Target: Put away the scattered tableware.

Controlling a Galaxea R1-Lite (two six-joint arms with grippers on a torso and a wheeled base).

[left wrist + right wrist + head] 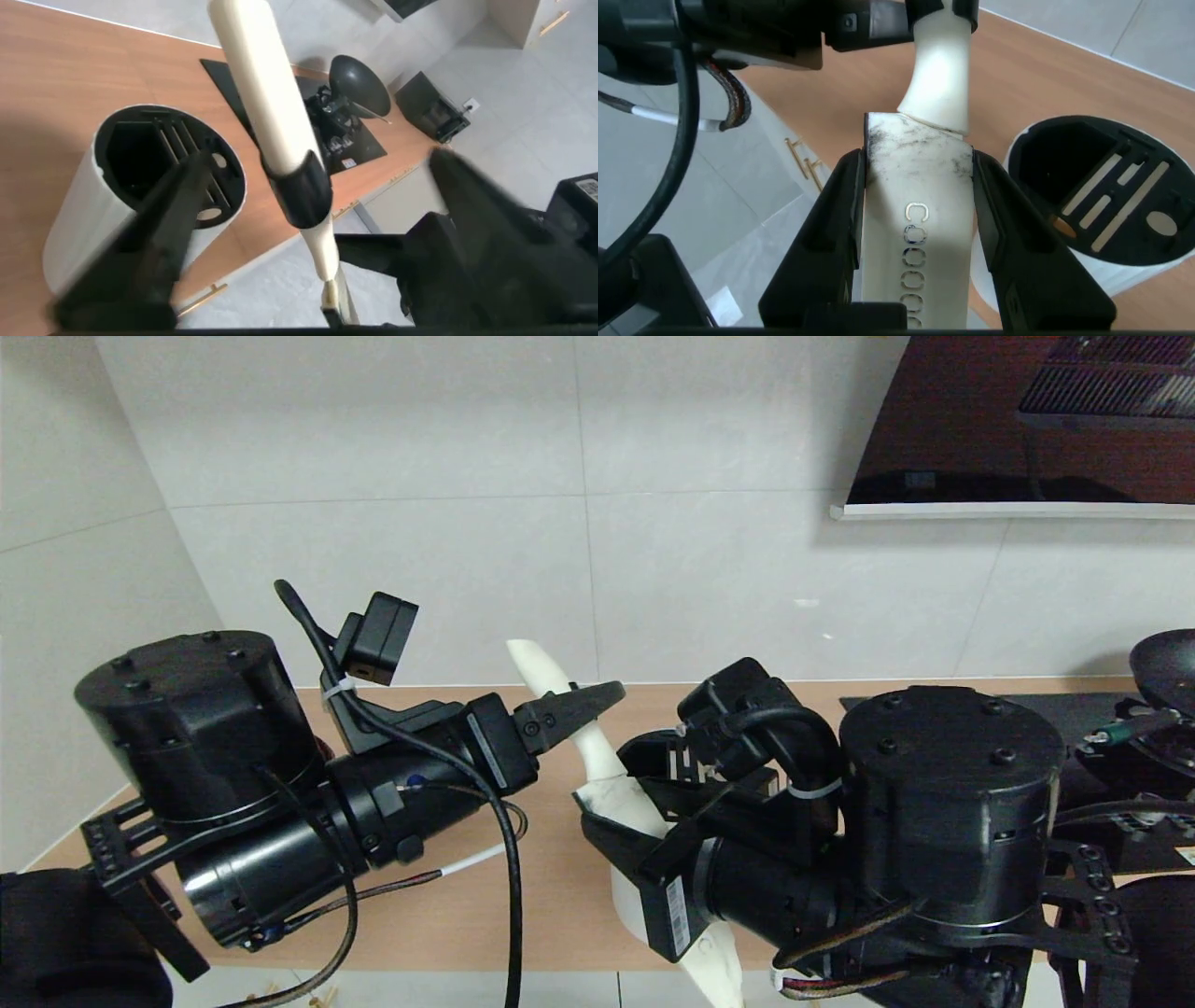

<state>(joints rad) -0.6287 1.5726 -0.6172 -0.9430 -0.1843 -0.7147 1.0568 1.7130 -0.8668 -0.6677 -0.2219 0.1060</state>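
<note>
Right gripper is clamped on the flat, scuffed, dimpled blade of the cream kitchen knife, held in the air over the wooden counter. Left gripper is spread wide around its rounded handle. A white cylindrical holder with a black slotted insert stands below.

We find the holder mostly hidden behind the right arm, the knife cut off by the head view's bottom edge, and the fingers of the left tool blurred
</note>
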